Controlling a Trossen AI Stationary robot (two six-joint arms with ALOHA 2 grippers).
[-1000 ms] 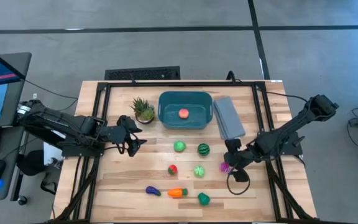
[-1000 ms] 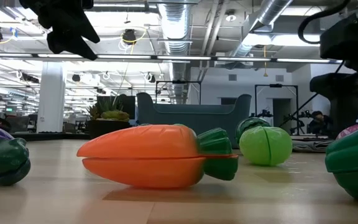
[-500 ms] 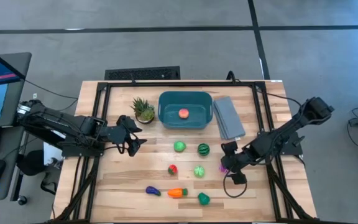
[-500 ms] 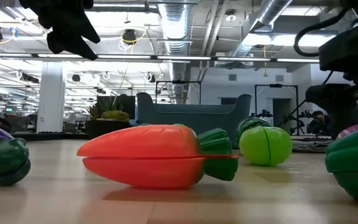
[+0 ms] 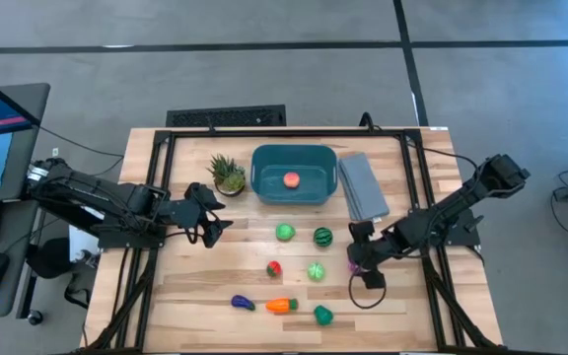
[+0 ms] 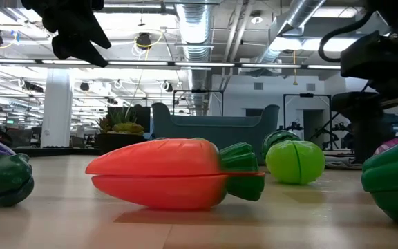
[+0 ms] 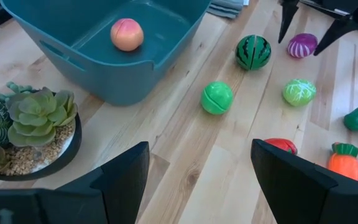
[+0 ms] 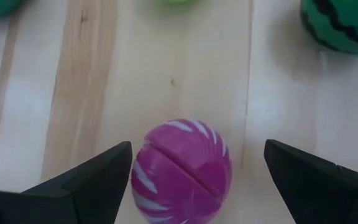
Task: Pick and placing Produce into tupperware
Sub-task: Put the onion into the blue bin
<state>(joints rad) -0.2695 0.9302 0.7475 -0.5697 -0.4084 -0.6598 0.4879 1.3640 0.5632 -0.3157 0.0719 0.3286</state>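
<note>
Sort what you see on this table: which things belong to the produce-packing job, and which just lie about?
Job: teal tub, peach inside it, watermelon, magenta piece, carrot, eggplant, strawberry.
Lying about: potted succulent, grey ribbed slab.

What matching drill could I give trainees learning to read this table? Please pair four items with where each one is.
Items:
1. peach
2. magenta piece
3. carrot
4. potted plant

Places:
A. between the open fingers of the right gripper
B. inside the teal tub
C. on the table just left of the tub
D. near the table's front edge, between the eggplant and a green piece

Pairs: 1-B, 2-A, 3-D, 4-C
</note>
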